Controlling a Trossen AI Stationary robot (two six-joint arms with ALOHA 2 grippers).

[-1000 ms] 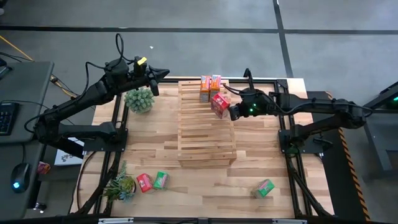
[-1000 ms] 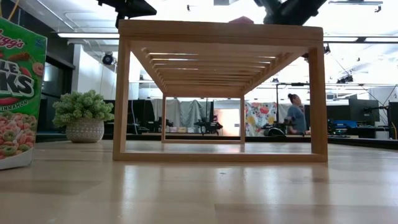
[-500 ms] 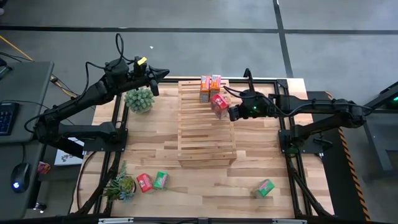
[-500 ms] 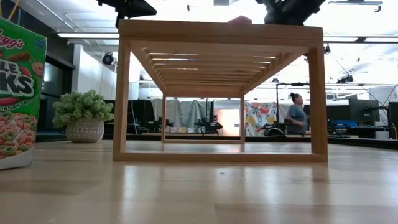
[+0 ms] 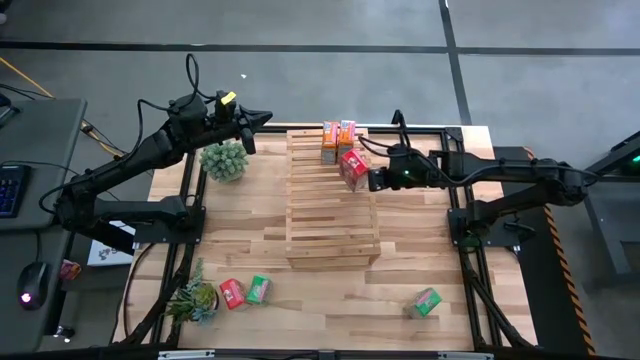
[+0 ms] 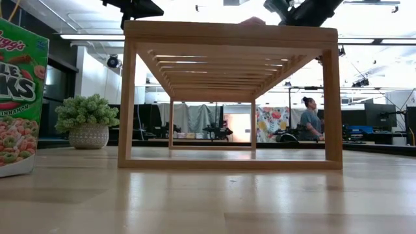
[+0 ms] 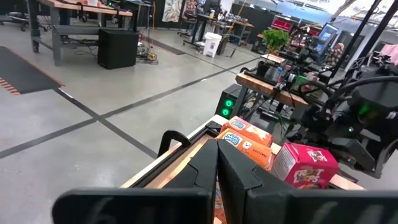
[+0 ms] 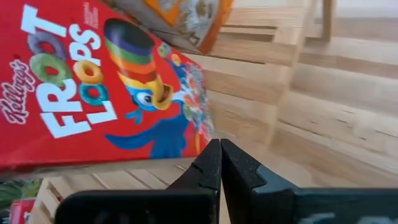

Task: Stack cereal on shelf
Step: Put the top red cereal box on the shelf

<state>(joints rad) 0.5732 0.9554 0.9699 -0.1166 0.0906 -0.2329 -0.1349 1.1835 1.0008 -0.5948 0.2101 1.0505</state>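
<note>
The shelf (image 5: pixel 332 205) is a light-wood slatted rack in the middle of the table. Two orange cereal boxes (image 5: pixel 338 138) stand at its far end. A red cereal box (image 5: pixel 352 166) sits tilted on its right edge. My right gripper (image 5: pixel 370 180) is shut, with its tips right beside that red box (image 8: pixel 93 93) and nothing between the fingers (image 8: pixel 211 163). My left gripper (image 5: pixel 262 119) is shut and hovers off the shelf's far left corner, facing the orange boxes (image 7: pixel 245 134). A red box (image 5: pixel 232 293) and two green boxes (image 5: pixel 259 290) (image 5: pixel 427 301) lie on the table in front.
A potted plant (image 5: pixel 223 160) stands left of the shelf and another (image 5: pixel 193 298) at the front left. In the low view a green box (image 6: pixel 19 97) fills the left edge. A person (image 6: pixel 311 120) sits far off in the room behind.
My right arm has shifted slightly leftward at the red box on the shelf, which has hardly moved. The left arm has stayed still.
</note>
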